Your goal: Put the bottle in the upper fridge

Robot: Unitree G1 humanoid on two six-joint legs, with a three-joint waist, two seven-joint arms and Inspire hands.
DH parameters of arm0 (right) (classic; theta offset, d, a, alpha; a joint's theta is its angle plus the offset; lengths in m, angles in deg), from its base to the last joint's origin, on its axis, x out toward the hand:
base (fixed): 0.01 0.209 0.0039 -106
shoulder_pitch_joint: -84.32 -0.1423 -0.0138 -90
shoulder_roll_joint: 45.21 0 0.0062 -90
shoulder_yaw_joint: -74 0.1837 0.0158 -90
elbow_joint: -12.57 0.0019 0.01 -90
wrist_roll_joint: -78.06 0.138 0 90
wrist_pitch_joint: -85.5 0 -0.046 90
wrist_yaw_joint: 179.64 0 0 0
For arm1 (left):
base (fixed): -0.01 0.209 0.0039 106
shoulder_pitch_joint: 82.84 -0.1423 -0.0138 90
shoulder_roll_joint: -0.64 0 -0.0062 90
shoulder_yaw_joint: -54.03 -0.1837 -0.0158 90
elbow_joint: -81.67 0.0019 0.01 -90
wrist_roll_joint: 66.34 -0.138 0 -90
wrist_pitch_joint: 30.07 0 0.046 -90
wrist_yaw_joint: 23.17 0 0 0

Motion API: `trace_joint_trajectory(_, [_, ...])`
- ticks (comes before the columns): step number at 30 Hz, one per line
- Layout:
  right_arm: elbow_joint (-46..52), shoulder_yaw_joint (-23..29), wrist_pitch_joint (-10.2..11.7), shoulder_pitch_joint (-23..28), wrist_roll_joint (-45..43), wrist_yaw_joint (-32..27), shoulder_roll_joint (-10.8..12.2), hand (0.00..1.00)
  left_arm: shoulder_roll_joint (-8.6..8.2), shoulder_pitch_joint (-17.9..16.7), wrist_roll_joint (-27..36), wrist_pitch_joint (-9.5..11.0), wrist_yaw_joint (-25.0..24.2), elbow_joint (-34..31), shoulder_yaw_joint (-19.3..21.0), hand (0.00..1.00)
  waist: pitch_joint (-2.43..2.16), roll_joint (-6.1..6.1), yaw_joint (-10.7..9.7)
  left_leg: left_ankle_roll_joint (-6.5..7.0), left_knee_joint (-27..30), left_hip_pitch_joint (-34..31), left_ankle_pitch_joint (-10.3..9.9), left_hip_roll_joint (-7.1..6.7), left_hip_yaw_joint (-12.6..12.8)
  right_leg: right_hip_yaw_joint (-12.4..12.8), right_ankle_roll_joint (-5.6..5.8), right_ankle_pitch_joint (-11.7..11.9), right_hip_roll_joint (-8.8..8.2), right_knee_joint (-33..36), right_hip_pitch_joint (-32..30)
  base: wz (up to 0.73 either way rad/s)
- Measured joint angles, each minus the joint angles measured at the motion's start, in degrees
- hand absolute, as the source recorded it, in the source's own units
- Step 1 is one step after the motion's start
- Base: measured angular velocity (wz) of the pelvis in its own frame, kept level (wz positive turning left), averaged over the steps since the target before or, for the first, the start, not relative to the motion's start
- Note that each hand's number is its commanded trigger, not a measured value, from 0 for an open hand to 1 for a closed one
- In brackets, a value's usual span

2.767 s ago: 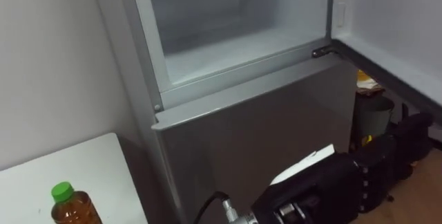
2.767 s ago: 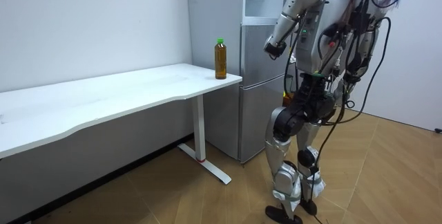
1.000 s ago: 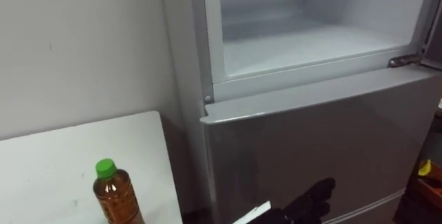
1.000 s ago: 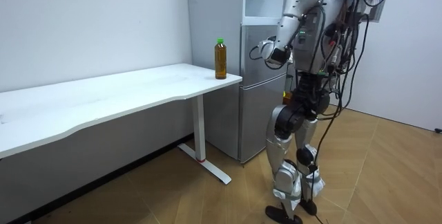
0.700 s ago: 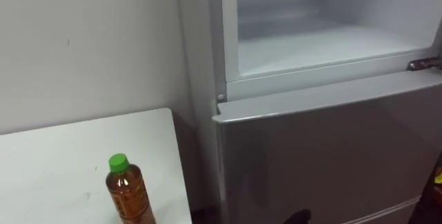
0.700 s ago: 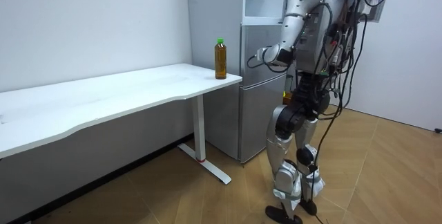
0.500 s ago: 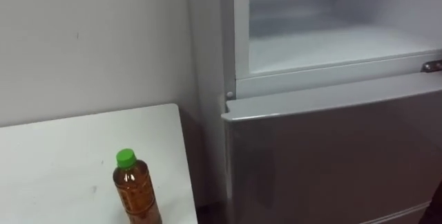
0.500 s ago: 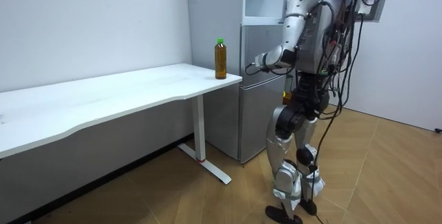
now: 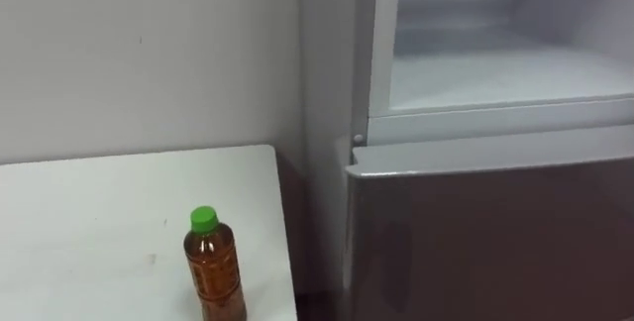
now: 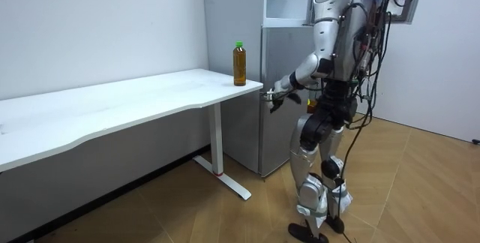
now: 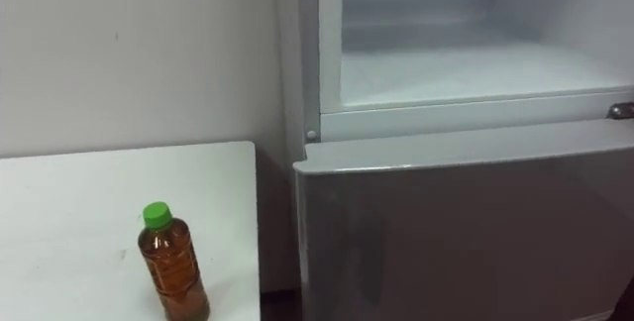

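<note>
One bottle [image 9: 215, 271] of brown liquid with one green cap [image 9: 204, 219] stands upright on the white bench [image 9: 89, 232], near the corner beside the fridge [image 10: 279, 134]. It is exactly where it stood a few seconds ago, and nothing touches it. What has changed is the robot. Its left arm was raised at the height of the upper fridge compartment [image 9: 500, 73] nearly three seconds ago and has come down in stages. The left hand [image 10: 273, 97] now hangs low, about level with the bench top, just off the bench's corner and in front of the fridge's lower doors [image 9: 495, 232]. It carries nothing; it is fully open. The head camera has also swung toward the robot's left, so the bottle sits further into the eye views than before, and the fridge has slid toward their right edge. The robot stands on the same spot, facing the fridge and the bench end. My reading is that work at the upper compartment is over, since it stands open with a bare white floor, and attention is turning to the bottle. The pick-up has not begun, so most of the task remains. Counted: one bottle, one cap, one bench, and one fridge with three compartments, the upper open and empty, the lower two shut behind their grey doors.
</note>
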Motion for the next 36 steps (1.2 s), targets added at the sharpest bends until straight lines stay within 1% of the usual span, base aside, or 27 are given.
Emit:
trace_joint_trajectory(1, [0.3, 0.2, 0.38, 0.54, -0.19, -0.04, 0.0, 0.0, -0.02, -0.12, -1.05, 0.31, 0.85, 1.3, 0.05, 0.0, -0.01, 0.04, 0.1, -0.01, 0.04, 0.0, -0.01, -0.01, -0.12, -0.05, 0.0, 0.0, 0.0, 0.0, 0.05, 0.08])
trace_joint_trajectory(2, [0.38, 0.37, 0.96, 1.23, -0.31, -0.06, 0.01, 0.0, -0.34, -0.41, -2.56, 1.29, 2.54, 4.52, 0.64, 0.0, -0.02, 0.15, 0.38, -0.01, 0.04, 0.02, -0.01, -0.04, -0.22, -0.04, 0.0, 0.0, 0.0, -0.02, 0.07, 0.0])
trace_joint_trajectory(3, [0.41, 0.37, 1.1, 1.87, -0.4, -0.04, 0.05, 0.0, -0.97, -0.56, -3.69, 2.48, 4.09, 8.98, 1.82, 0.0, 0.0, 0.38, 0.93, -0.02, 0.01, 0.22, -0.01, -0.06, -0.21, -0.03, 0.0, 0.0, 0.03, -0.03, 0.19, -0.03])
trace_joint_trajectory(4, [0.41, 0.36, 1.45, 2.7, -0.42, -0.03, 0.09, 0.0, -1.47, -0.97, -4.4, 3.13, 5.7, 13.02, 2.54, 0.0, 0.0, 0.36, 1.24, -0.04, -0.06, 0.4, 0.01, -0.08, -0.22, -0.05, 0.0, 0.0, 0.05, -0.02, 0.31, -0.05])
trace_joint_trajectory(6, [0.32, 0.44, 1.53, 3.56, -0.39, -0.03, 0.1, 0.0, -1.84, -1.91, -4.27, 3.64, 7.26, 17.11, 3.91, 0.0, -0.07, 0.67, 1.6, -0.09, -0.06, 0.42, 0.05, -0.08, -0.24, -0.09, 0.0, 0.0, 0.05, 0.01, 0.27, 0.0])
trace_joint_trajectory(7, [0.18, 0.85, 1.54, 3.82, -0.39, 0.0, 0.19, 0.0, -2.48, -2.07, -4.25, 4.62, 8.1, 20.59, 5.56, 0.0, -0.11, 1.06, 1.82, -0.09, -0.04, 0.44, 0.06, -0.09, -0.24, -0.06, -0.01, 0.01, 0.05, 0.0, 0.3, 0.0])
trace_joint_trajectory(8, [0.16, 0.94, 1.57, 3.94, -0.45, 0.0, 0.22, 0.0, -3.05, -2.19, -4.25, 5.06, 8.59, 22.36, 6.76, 0.0, 0.04, 0.82, 1.93, -0.09, -0.03, 0.42, 0.06, -0.11, -0.3, -0.07, -0.02, 0.01, 0.05, -0.01, 0.34, 0.06])
trace_joint_trajectory(9, [0.0, 1.2, 1.73, 4.06, -1.24, 0.01, 0.37, 0.0, -4.06, -2.31, -4.25, 5.82, 9.84, 25.87, 9.22, 0.0, 0.08, 0.84, 1.87, -0.09, 0.01, 0.35, 0.06, -0.23, -0.81, -0.26, -0.02, 0.01, 0.04, -0.02, 0.47, 0.12])
trace_joint_trajectory(10, [-0.05, 1.29, 1.8, 4.14, -2.05, 0.0, 0.51, 0.0, -4.53, -2.4, -4.22, 6.03, 10.99, 28.19, 11.22, 0.0, 0.06, 0.95, 1.93, -0.1, 0.03, 0.23, 0.08, -0.31, -1.17, -0.88, -0.02, -0.01, -0.05, -0.07, 0.38, 0.15])
trace_joint_trajectory(11, [-0.05, 1.42, 1.8, 4.14, -2.12, 0.01, 0.57, 0.0, -4.61, -2.55, -4.19, 6.32, 11.48, 29.28, 12.14, 0.0, 0.04, 0.96, 2.0, -0.1, 0.03, 0.19, 0.13, -0.36, -1.3, -1.13, -0.05, -0.03, -0.1, -0.13, 0.2, 0.09])
trace_joint_trajectory(12, [-0.05, 2.38, 1.8, 4.14, -2.66, 0.09, 0.72, 0.0, -4.9, -3.13, -4.08, 7.18, 12.46, 31.33, 14.44, 0.0, 0.02, 0.83, 2.28, -0.1, -0.02, 0.32, 0.19, -0.47, -1.34, -1.02, -0.17, -0.23, -0.17, -0.14, 0.22, 0.0])
trace_joint_trajectory(13, [-0.35, 3.52, 1.89, 4.2, -3.27, 0.02, 0.8, 0.0, -5.43, -3.6, -3.92, 7.51, 13.91, 33.41, 16.68, 0.0, -0.03, 0.87, 2.73, -0.1, -0.02, 0.52, 0.19, -0.58, -1.38, -0.82, -0.18, -0.45, -0.22, -0.14, 0.42, 0.0])
trace_joint_trajectory(14, [-0.75, 3.85, 1.98, 4.19, -3.43, -0.01, 0.8, 0.0, -5.7, -3.78, -3.78, 7.51, 14.85, 34.23, 17.64, 0.0, -0.04, 0.82, 2.94, -0.1, -0.02, 0.64, 0.2, -0.63, -1.52, -0.94, -0.17, -0.49, -0.25, -0.17, 0.57, 0.13])
trace_joint_trajectory(15, [-1.44, 4.21, 1.97, 4.37, -3.77, -0.09, 0.83, 0.0, -6.08, -4.23, -2.97, 7.53, 16.48, 35.19, 19.2, 0.0, -0.09, 0.71, 3.1, -0.06, 0.04, 0.68, 0.26, -0.86, -2.2, -1.43, -0.07, -0.74, -0.38, -0.33, 0.97, 0.25])
trace_joint_trajectory(16, [-1.46, 4.28, 1.93, 4.87, -4.25, -0.17, 0.95, 0.0, -6.34, -4.75, -2.62, 7.54, 17.91, 35.48, 20.19, 0.0, -0.21, 0.53, 3.4, -0.02, 0.03, 0.69, 0.38, -1.04, -2.57, -1.41, 0.01, -1.15, -0.5, -0.53, 1.02, 0.26])
trace_joint_trajectory(17, [-1.45, 4.32, 1.93, 5.16, -4.32, -0.17, 1.09, 0.0, -6.38, -5.05, -2.01, 7.55, 18.51, 35.48, 20.31, 0.0, -0.31, 0.48, 3.5, -0.02, 0.03, 0.7, 0.49, -1.06, -2.64, -1.43, 0.03, -1.19, -0.49, -0.66, 1.05, 0.17])
trace_joint_trajectory(18, [-1.47, 4.71, 1.85, 5.38, -4.67, -0.15, 1.5, 0.0, -6.66, -5.44, -1.77, 7.59, 19.49, 35.53, 21.29, 0.0, -0.45, 0.21, 3.93, -0.05, 0.03, 0.72, 0.61, -1.08, -2.85, -1.46, 0.01, -1.17, -0.41, -0.94, 1.2, 0.07])
trace_joint_trajectory(19, [-1.48, 5.15, 1.85, 5.48, -4.94, -0.16, 1.79, 0.0, -7.04, -5.95, -1.3, 7.59, 20.52, 35.78, 22.12, 0.0, -0.45, 0.11, 4.52, -0.06, 0.02, 0.73, 0.63, -1.08, -2.9, -1.48, 0.01, -1.17, -0.38, -0.98, 1.36, 0.05])
trace_joint_trajectory(20, [-1.51, 5.21, 1.85, 5.5, -4.94, -0.21, 1.79, 0.0, -7.24, -6.02, -0.96, 7.59, 21.06, 36.06, 22.4, 0.0, -0.44, 0.08, 4.7, -0.07, 0.0, 0.74, 0.63, -1.08, -2.9, -1.47, 0.01, -1.17, -0.37, -1.0, 1.51, 0.07])
trace_joint_trajectory(26, [-1.96, 5.16, 1.88, 5.48, -4.95, -1.96, 1.73, 0.0, -8.08, -5.65, -0.67, 7.44, 25.62, 37.82, 22.58, 0.0, -0.43, 0.14, 5.21, -0.18, 0.05, 0.73, 0.67, -1.36, -4.19, -1.62, -0.19, -1.74, -0.27, -1.2, 2.0, 0.1])
trace_joint_trajectory(29, [-2.35, 5.1, 1.88, 5.54, -4.93, -2.72, 1.73, 0.0, -8.53, -5.59, -0.7, 7.25, 27.58, 38.55, 23.4, 0.0, -0.42, 0.14, 5.27, -0.29, 0.04, 0.68, 0.72, -1.42, -4.61, -2.09, -0.28, -1.99, -0.27, -1.2, 2.15, 0.1])
trace_joint_trajectory(30, [-2.42, 5.1, 1.88, 5.59, -4.93, -2.77, 1.73, 0.0, -8.62, -5.87, -0.86, 7.22, 28.4, 38.66, 23.42, 0.0, -0.41, 0.15, 5.27, -0.32, 0.01, 0.66, 0.72, -1.46, -4.77, -2.51, -0.28, -2.08, -0.31, -1.17, 2.23, 0.14])
trace_joint_trajectory(31, [-2.45, 5.07, 1.87, 5.71, -4.96, -2.81, 1.73, 0.0, -8.65, -6.1, -1.05, 7.19, 29.08, 38.78, 23.36, 0.0, -0.41, 0.15, 5.11, -0.36, 0.03, 0.51, 0.75, -1.64, -5.46, -3.17, -0.27, -2.12, -0.38, -1.17, 2.45, 0.19])
trace_joint_trajectory(33, [-2.75, 5.06, 1.87, 5.72, -4.96, -2.97, 1.73, 0.0, -8.69, -6.11, -1.1, 7.18, 29.88, 38.77, 23.32, 0.0, -0.4, 0.15, 5.05, -0.39, 0.05, 0.26, 0.77, -1.78, -5.88, -3.41, -0.2, -2.25, -0.43, -1.18, 2.5, 0.19])
trace_joint_trajectory(36, [-3.74, 5.05, 1.87, 5.52, -4.92, -3.51, 1.7, 0.0, -8.6, -6.62, -2.92, 6.93, 31.57, 38.78, 23.17, 0.0, -0.4, 0.14, 4.97, -0.39, 0.07, -0.17, 0.77, -1.91, -6.3, -4.42, -0.14, -2.34, -0.61, -1.17, 2.42, 0.11])
